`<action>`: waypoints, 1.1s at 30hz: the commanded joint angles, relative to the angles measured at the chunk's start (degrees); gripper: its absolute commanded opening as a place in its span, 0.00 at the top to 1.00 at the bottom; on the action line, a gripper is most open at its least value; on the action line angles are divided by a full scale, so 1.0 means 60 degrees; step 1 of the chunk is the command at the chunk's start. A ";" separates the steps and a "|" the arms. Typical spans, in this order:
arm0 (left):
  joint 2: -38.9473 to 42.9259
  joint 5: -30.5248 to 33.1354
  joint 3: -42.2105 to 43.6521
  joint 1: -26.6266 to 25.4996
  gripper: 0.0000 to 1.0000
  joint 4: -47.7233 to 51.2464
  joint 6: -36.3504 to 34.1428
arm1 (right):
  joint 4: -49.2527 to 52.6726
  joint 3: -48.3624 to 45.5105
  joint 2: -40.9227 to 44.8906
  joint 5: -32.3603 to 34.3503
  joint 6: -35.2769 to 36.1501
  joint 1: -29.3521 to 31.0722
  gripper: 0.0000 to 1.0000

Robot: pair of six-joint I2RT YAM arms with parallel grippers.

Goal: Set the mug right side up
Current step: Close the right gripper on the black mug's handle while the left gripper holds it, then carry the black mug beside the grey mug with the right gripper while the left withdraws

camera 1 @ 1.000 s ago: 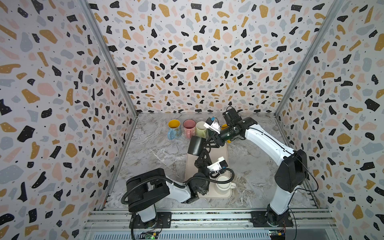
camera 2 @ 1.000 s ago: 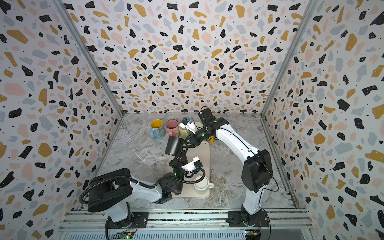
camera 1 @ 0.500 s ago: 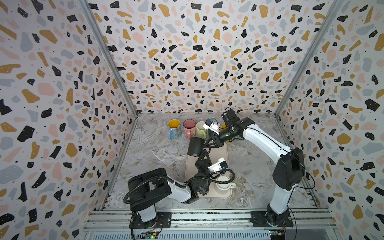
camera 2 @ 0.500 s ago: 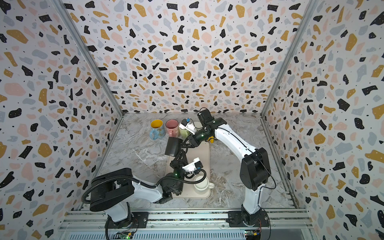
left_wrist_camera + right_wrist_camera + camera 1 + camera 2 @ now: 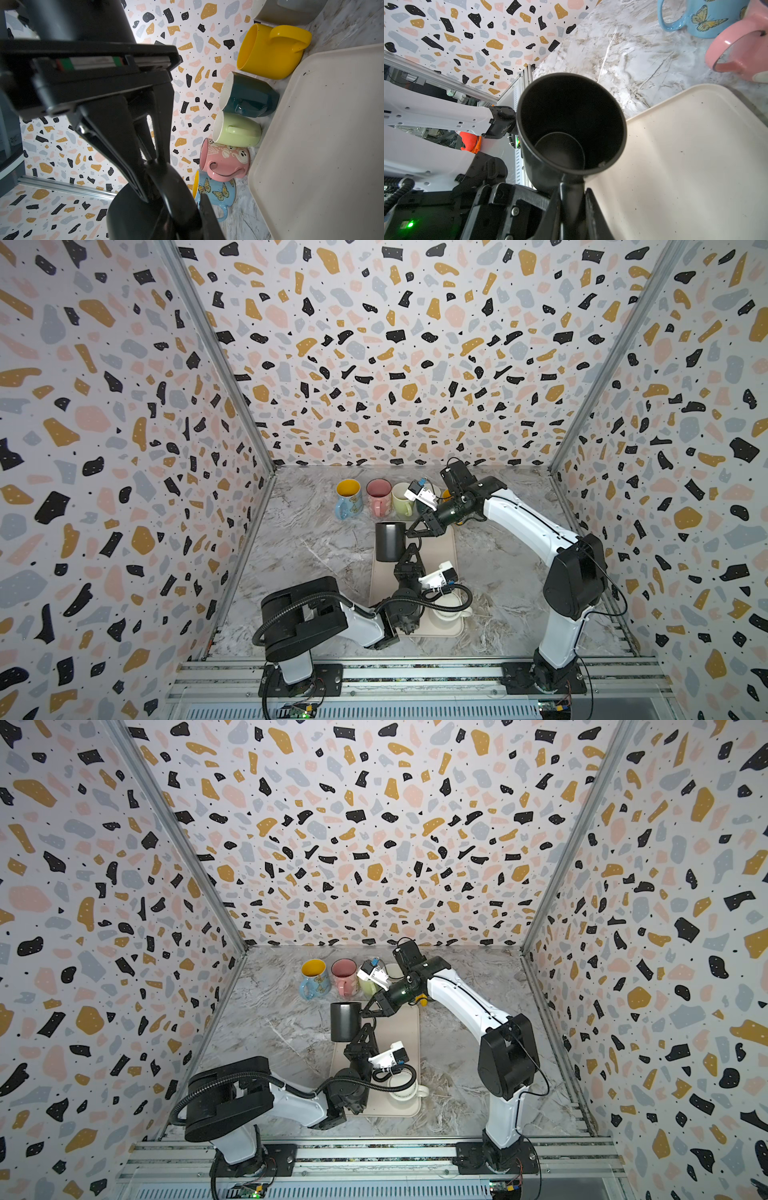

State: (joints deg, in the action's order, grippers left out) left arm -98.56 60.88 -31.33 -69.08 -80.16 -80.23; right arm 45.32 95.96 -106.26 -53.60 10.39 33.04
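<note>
The matte black cylindrical mug (image 5: 390, 541) is held tipped in the air, mouth toward the back wall, over the far left corner of the cream rectangular plastic tray (image 5: 438, 551). The left gripper (image 5: 410, 549) is clamped narrowly on its handle (image 5: 572, 188) from the near side, and the right gripper (image 5: 412, 530) is closed on it from the far side.

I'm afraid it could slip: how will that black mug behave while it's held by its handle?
Likely stiff: the black mug shows an undistorted round mouth in the pinch of the left tool. Its smooth dark wall looks slippery, and gripped only at the handle it may swing or twist.
</note>
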 commanded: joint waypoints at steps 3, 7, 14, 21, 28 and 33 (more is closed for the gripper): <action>0.0226 -0.0028 -0.0837 0.0058 1.00 -0.4271 -0.0263 | 0.0033 -0.0666 0.0204 0.0299 0.0064 0.0331 1.00; 0.0222 0.0160 -0.0981 0.0058 1.00 -0.4263 -0.0367 | -0.0290 -0.0936 0.0382 0.0246 -0.0138 0.0339 1.00; 0.0521 0.0327 -0.1005 0.0058 0.86 -0.4270 -0.0414 | -0.1196 -0.1399 0.0767 0.0171 -0.0837 0.0138 1.00; 0.0793 0.0356 -0.0894 0.0058 0.79 -0.4269 -0.0456 | -0.2141 -0.1593 0.1113 -0.0089 -0.1639 -0.0253 1.00; 0.0876 0.0341 -0.0833 0.0030 0.74 -0.4267 -0.0517 | -0.2492 -0.1716 0.1187 -0.0122 -0.1987 -0.0557 1.00; 0.0949 0.0334 -0.0762 -0.0001 0.70 -0.4276 -0.0561 | -0.3091 -0.1916 0.1330 -0.0299 -0.2550 -0.0890 1.00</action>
State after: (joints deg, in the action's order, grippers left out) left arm -97.06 62.54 -32.95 -69.10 -80.42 -83.42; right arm 29.74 85.36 -100.64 -57.54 -4.27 29.76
